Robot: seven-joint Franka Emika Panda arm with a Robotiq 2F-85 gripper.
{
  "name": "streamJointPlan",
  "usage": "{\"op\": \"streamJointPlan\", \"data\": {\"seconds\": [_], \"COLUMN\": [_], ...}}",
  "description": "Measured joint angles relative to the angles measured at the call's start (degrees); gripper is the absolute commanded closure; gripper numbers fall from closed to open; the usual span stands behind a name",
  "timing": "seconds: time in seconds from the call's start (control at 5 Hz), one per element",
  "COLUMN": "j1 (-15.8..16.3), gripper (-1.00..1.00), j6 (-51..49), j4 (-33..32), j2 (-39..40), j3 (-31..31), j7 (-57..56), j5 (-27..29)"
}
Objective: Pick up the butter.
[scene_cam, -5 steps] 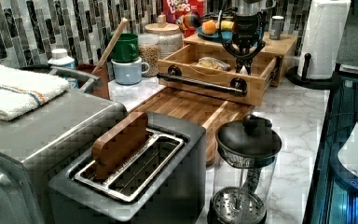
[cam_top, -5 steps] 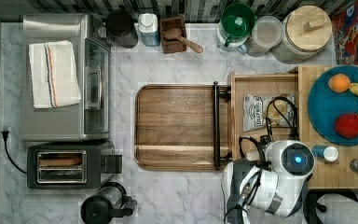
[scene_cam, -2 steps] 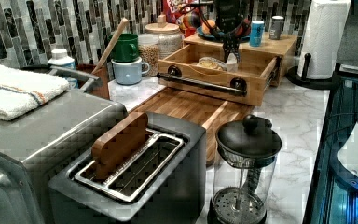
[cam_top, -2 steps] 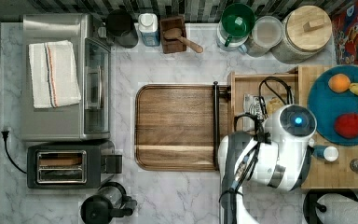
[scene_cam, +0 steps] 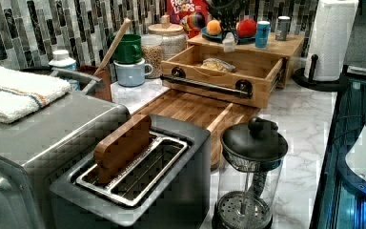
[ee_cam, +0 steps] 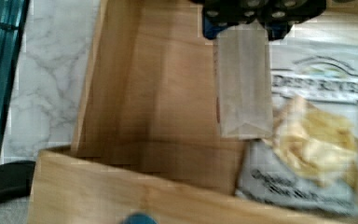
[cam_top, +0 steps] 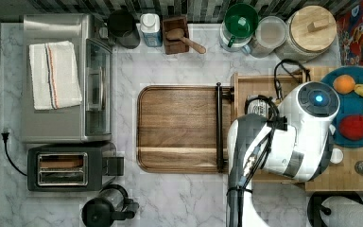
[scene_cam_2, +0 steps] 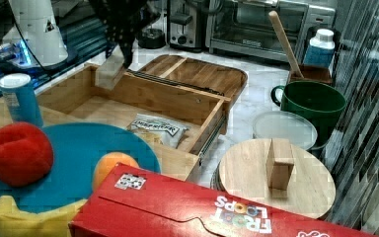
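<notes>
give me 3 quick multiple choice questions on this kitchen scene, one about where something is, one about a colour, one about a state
1. Where does the chip bag lie?
A. on the cutting board
B. inside the open wooden drawer
C. on the blue plate

2. What colour is the mug by the tiled wall in the right view?
A. green
B. yellow
C. white

3. What is the state of the butter?
A. lying flat on the drawer floor
B. held by the gripper, lifted above the drawer
C. resting on the toaster

Answers:
1 B: the right view shows the bag on the floor of the drawer.
2 A: its rim and body are dark green.
3 B: in the right view the gripper grips the stick's upper end, and it hangs clear of the drawer floor.
</notes>
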Motion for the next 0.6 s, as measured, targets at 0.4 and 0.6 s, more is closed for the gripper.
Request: {"op": "streamJointPlan", "data": {"seconds": [0.4,0.6], "j1": [1.0,3.9], "gripper": [1.00,1.00], "j6": [1.6,0.3], "j4": [2.6,2.7], "j2": [-2.0,-2.4], "j3": [3.6,5.1], "j7": [14.8,20.5], "j5": [-1.2,-1.2]}}
